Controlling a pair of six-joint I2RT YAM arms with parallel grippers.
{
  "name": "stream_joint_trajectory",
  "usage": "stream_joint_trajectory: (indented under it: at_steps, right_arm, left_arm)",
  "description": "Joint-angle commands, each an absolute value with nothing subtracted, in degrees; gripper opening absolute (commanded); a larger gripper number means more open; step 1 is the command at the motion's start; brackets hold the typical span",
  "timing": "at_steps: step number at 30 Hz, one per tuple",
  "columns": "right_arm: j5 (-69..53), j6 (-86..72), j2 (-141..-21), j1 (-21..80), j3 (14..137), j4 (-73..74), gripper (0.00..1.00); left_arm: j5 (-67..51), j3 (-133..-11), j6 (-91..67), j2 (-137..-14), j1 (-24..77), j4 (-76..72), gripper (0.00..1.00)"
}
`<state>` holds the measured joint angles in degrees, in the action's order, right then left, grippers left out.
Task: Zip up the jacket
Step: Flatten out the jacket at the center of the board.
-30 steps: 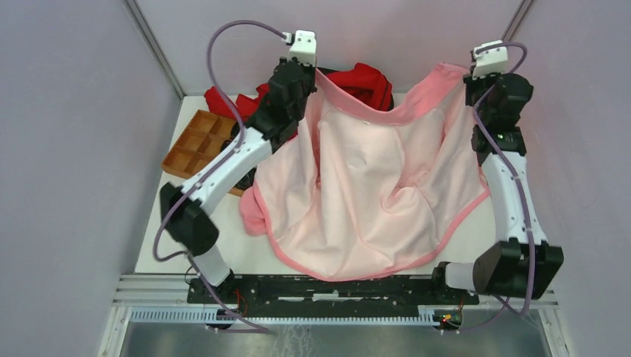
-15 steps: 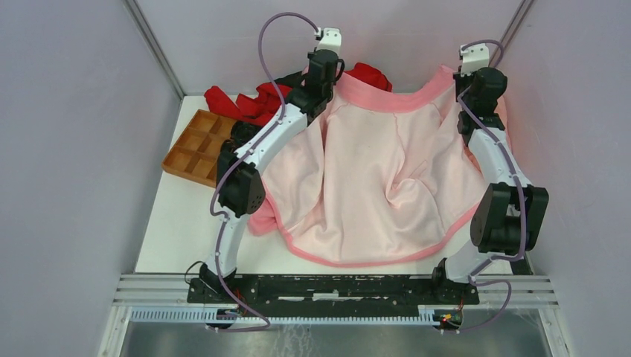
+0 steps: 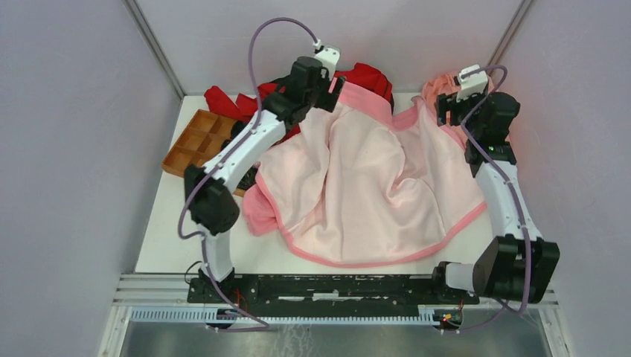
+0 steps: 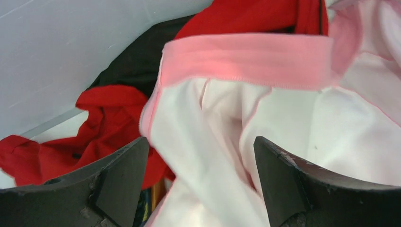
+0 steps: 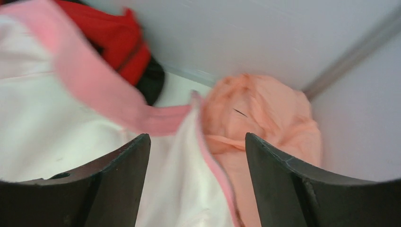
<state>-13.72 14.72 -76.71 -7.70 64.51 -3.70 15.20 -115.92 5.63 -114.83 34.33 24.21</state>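
Jaws, left and right, wide apart above the jacket (image 3: 364, 186).

**Table layout, overhead view**

Jacket (image 3: 372, 186) lies spread across the middle of the table (image 3: 167, 238), with its near edge toward the arm bases. Tray (image 3: 195, 145) sits on the table to the jacket's left, partly under the left arm. Second garment (image 3: 368, 76) is heaped behind the jacket, running from back centre to back left, behind the tray. Cloth (image 3: 439, 88) lies in the back right corner, just beside the jacket's far right edge.
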Motion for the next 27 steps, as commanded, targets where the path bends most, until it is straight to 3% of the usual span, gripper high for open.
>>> stream_joint_trajectory:
  at_steps: [1,5,9,14,21,27]
  right_arm:
    - [-48.5,12.2,-69.8,-7.4,57.0,-4.4,0.8]
    - [-64.4,-4.5,-65.7,-4.4,43.2,-24.1,0.83]
    - [-65.3,-3.4,-62.0,-0.7,33.6,-28.2,0.86]
    - [-64.7,-2.7,-60.2,-0.4,28.0,-29.2,0.88]
    - [-65.0,-0.6,-59.6,-0.4,25.1,-28.7,0.89]
    - [-66.1,-0.4,-60.1,-0.4,25.5,-27.8,0.89]
  left_arm:
    - [8.4,-103.7,8.0,-97.4,33.3,23.5,0.89]
    - [4.6,-88.1,2.8,-85.1,31.3,23.3,0.88]
    - [-1.3,-65.8,-5.1,-68.9,25.8,15.2,0.89]
    - [-6.7,-47.5,-17.0,-56.9,18.1,8.6,0.89]
    - [-3.2,-30.6,-37.5,-48.8,16.4,2.4,0.87]
    - [1.4,-23.3,-43.6,-46.4,15.9,-1.9,0.85]
